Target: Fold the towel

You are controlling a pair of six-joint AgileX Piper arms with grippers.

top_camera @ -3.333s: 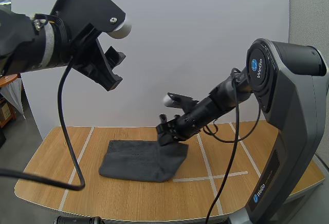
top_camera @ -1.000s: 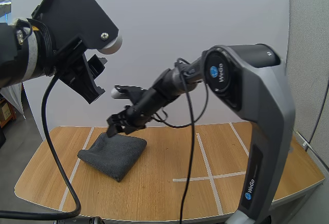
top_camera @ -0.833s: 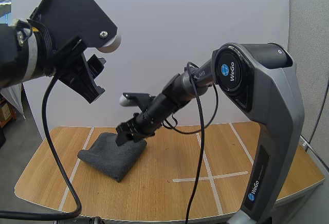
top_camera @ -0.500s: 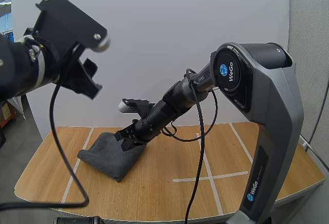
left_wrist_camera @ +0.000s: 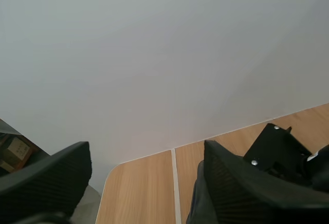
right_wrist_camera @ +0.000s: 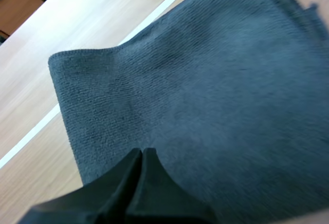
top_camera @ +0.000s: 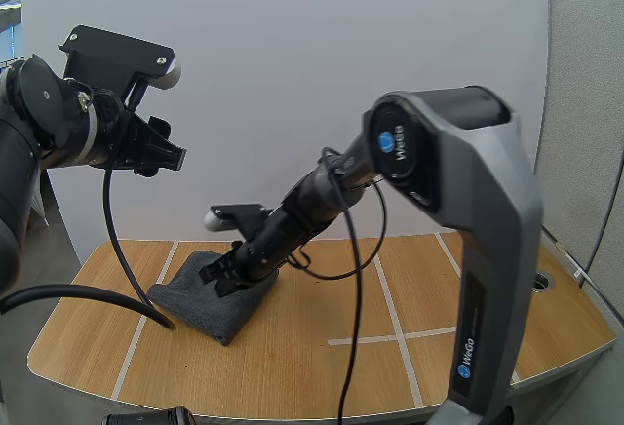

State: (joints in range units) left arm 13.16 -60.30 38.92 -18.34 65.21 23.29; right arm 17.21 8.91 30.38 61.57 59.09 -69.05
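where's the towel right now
In the high view the dark grey towel lies folded on the left side of the wooden table, with the right gripper at its far side.

Cannot confirm from the high view whether the right gripper (top_camera: pixel 224 277) touches the towel (top_camera: pixel 198 310) or hangs just above it. Hides a strip of towel behind that gripper. Crops the towel on several sides in the right wrist view and blurs its weave close to the fingers (right_wrist_camera: pixel 118 188). Crops both fingers of the left gripper (left_wrist_camera: pixel 146 149) in the left wrist view
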